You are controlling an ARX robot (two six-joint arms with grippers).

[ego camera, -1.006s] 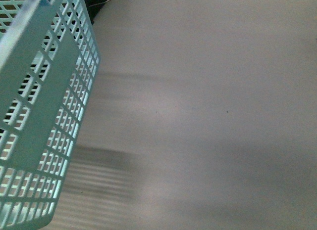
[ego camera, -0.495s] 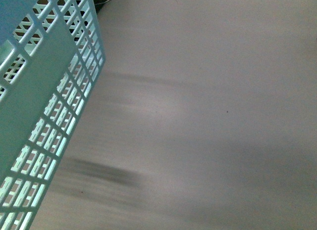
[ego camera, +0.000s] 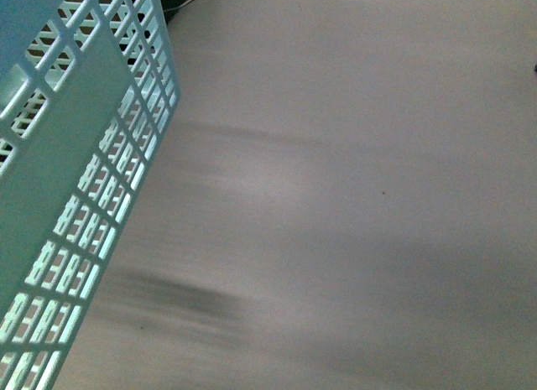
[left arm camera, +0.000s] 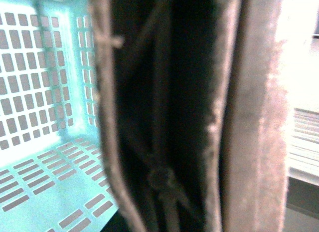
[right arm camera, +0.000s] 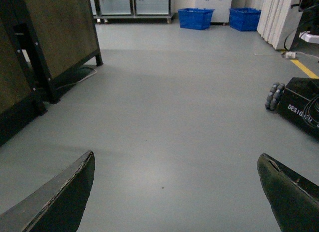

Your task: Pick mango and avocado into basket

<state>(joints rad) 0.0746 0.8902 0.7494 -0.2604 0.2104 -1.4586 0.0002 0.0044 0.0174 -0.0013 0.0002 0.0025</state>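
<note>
The pale turquoise basket (ego camera: pixel 75 155) fills the left of the front view, tilted and lifted above the grey floor. In the left wrist view its slotted wall and floor (left arm camera: pixel 45 117) show behind the brown handle (left arm camera: pixel 249 117), which crosses the picture very close up. My left gripper is shut on that handle; its fingers are hidden by it. My right gripper (right arm camera: pixel 177 164) hangs open over bare floor, nothing between its dark fingertips (right arm camera: pixel 75 184). The mango and the avocado are out of view.
Grey floor (ego camera: pixel 352 197) spreads ahead. In the right wrist view, dark wooden furniture (right arm camera: pixel 50 37) stands at one side, two blue crates (right arm camera: pixel 195 17) and glass-door fridges (right arm camera: pixel 132 5) at the far wall, a black wheeled base (right arm camera: pixel 299 105) at the other side.
The basket has swung up and leftward in the front view, tilting more. Its shadow on the floor has shifted with it.
</note>
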